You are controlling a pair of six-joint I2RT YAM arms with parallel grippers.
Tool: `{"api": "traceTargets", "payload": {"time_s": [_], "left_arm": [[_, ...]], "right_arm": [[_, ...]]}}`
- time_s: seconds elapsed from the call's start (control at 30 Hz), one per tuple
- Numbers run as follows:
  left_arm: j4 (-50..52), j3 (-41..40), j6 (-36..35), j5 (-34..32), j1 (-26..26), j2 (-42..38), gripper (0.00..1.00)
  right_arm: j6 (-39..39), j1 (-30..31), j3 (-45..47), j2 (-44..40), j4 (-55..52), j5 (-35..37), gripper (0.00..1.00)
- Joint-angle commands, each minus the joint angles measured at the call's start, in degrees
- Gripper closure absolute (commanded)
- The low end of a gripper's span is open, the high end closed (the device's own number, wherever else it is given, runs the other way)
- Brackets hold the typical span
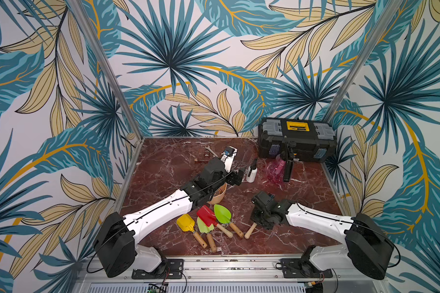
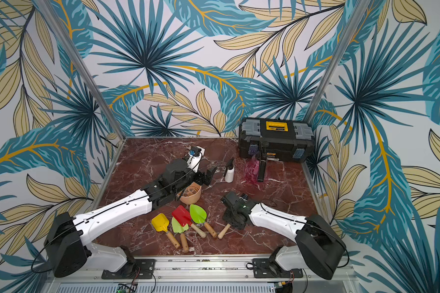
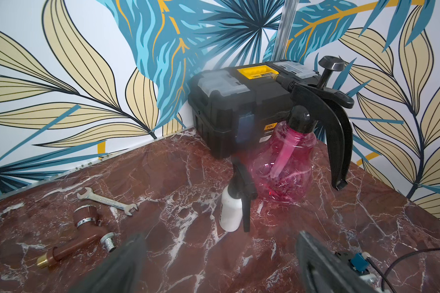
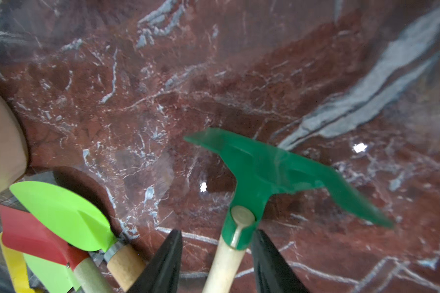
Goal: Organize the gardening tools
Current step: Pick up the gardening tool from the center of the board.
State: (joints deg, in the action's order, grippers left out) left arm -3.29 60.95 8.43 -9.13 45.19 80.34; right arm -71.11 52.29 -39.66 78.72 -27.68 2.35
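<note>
White arms [image 1: 163, 218] carry black joints [image 1: 114, 241], thin black cables [image 1: 158, 208], black left hand [image 3: 219, 243] and right hand [image 4: 217, 232].

Bright, even light fills both top views, whose wide lens splays the frame posts [image 1: 105, 63] outward. In the right wrist view 2 glare spots dot the marble table [image 4: 214, 76], and the dark-green rake head [image 4: 277, 170] is smeared.

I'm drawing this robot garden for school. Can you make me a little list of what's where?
Left tool: open, empty, facing white spray bottle
Right tool: open around dark-green rake handle, not clamped
Pink spray bottle: upright, before toolbox
Front group: yellow scoop, red scoop, lime-green trowels
At the back: wrench, lying flat
</note>
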Motion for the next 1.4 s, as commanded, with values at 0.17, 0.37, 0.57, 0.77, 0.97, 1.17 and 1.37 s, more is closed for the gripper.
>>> {"api": "traceTargets", "payload": {"time_s": [0.17,0.37,0.57,0.77,0.97,1.17,1.37], "left_arm": [[-0.9,-1.4,0.4,-0.7,-0.4,-1.7,0.00],[-0.8,-1.8,0.4,-0.7,-0.5,-2.2,0.00],[-0.6,-2.1,0.2,-1.2,-0.6,-3.5,0.00],[0.1,-2.6,0.1,-1.7,-0.8,-4.9,0.00],[0.9,-3.4,0.1,-2.6,-1.0,-7.0,0.00],[2.5,-4.1,-0.2,-3.5,-1.0,-10.2,0.00],[4.1,-4.8,-0.3,-4.3,-1.5,-13.7,0.00]], "right_arm": [[1.4,0.3,0.1,2.8,0.9,2.0,0.58],[2.0,0.4,0.2,3.7,1.1,2.4,0.64],[3.0,0.4,0.4,4.2,1.7,3.0,0.73],[5.0,0.4,-0.3,4.1,1.4,4.0,0.81],[10.9,0.4,-3.6,-0.2,-0.1,7.9,0.84],[24.8,0.4,-4.3,-7.7,5.0,11.2,0.84],[43.5,0.4,-3.3,-13.4,15.1,8.5,0.84]]}}
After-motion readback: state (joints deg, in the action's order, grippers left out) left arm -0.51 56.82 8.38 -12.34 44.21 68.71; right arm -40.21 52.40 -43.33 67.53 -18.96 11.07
